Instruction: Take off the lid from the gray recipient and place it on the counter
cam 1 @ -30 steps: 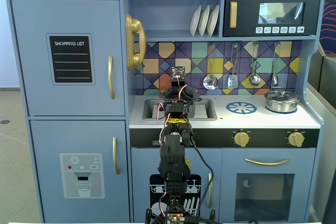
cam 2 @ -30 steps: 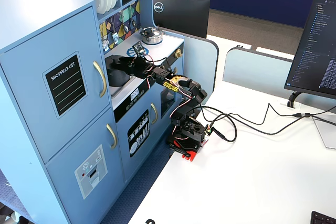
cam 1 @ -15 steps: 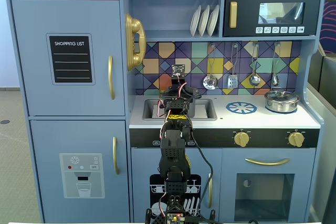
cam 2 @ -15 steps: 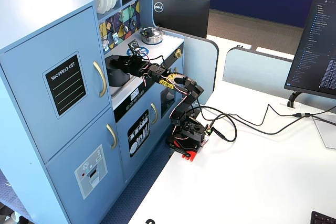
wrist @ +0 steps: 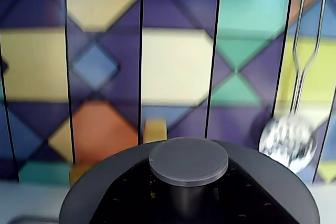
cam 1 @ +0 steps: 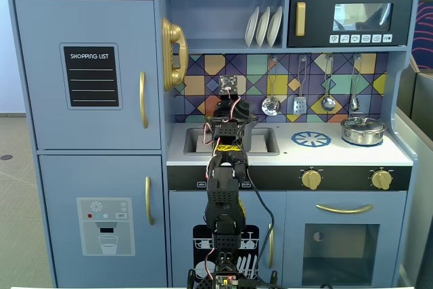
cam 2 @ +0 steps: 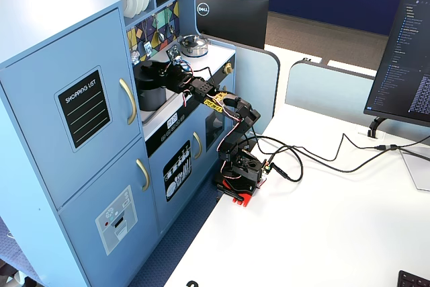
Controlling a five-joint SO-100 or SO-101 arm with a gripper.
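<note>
Lid [wrist: 189, 169] fills the bottom of the wrist view, knob dead centre, and it looks lifted off the gray recipient [cam 2: 152, 93], which stands in the sink cut-out of the white worktop [cam 1: 325, 152]. The arm reaches in over the sink, claw [cam 2: 163, 70] just above the pot's top, holding the lid by that knob. Clenched or released? Clenched. Bare worktop near the burner print [cam 1: 311, 139] looks the likely landing place.

Arm [cam 2: 232, 122] outstretched — jaws clenched
</note>
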